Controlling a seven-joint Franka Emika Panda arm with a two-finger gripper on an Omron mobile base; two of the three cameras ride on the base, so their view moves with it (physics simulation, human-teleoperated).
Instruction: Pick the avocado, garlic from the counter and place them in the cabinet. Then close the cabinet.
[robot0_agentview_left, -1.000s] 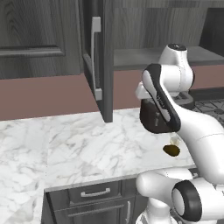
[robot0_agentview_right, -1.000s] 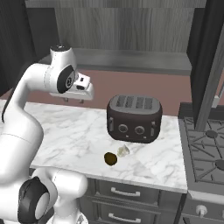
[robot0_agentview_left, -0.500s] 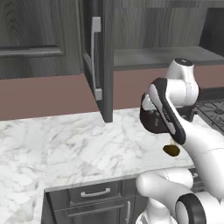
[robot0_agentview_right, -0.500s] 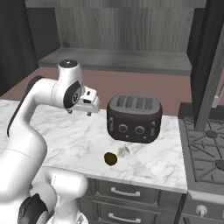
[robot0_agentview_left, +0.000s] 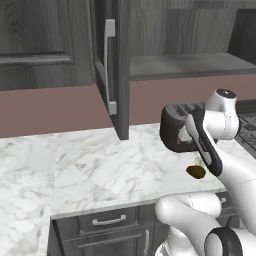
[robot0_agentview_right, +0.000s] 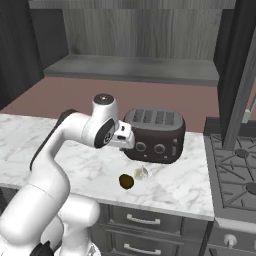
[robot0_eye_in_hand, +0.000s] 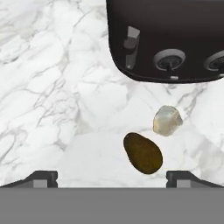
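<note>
Avocado (robot0_eye_in_hand: 142, 153), dark brown-olive and egg-shaped, lies on the white marble tabletop (robot0_eye_in_hand: 52, 87), with the off-white garlic bulb (robot0_eye_in_hand: 167, 120) just beside it at 1 o'clock. Dark grey wood-grain cabinet (robot0_agentview_left: 120, 65) stands open, its grey shelf (robot0_agentview_right: 135, 67) bare. Fingers (robot0_eye_in_hand: 113, 178) hover released above, spread wide.

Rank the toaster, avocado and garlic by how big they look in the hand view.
1. toaster, by far the largest, though cut off by the frame.
2. avocado.
3. garlic, somewhat smaller than the avocado; both lie on the counter at similar distance.
</note>
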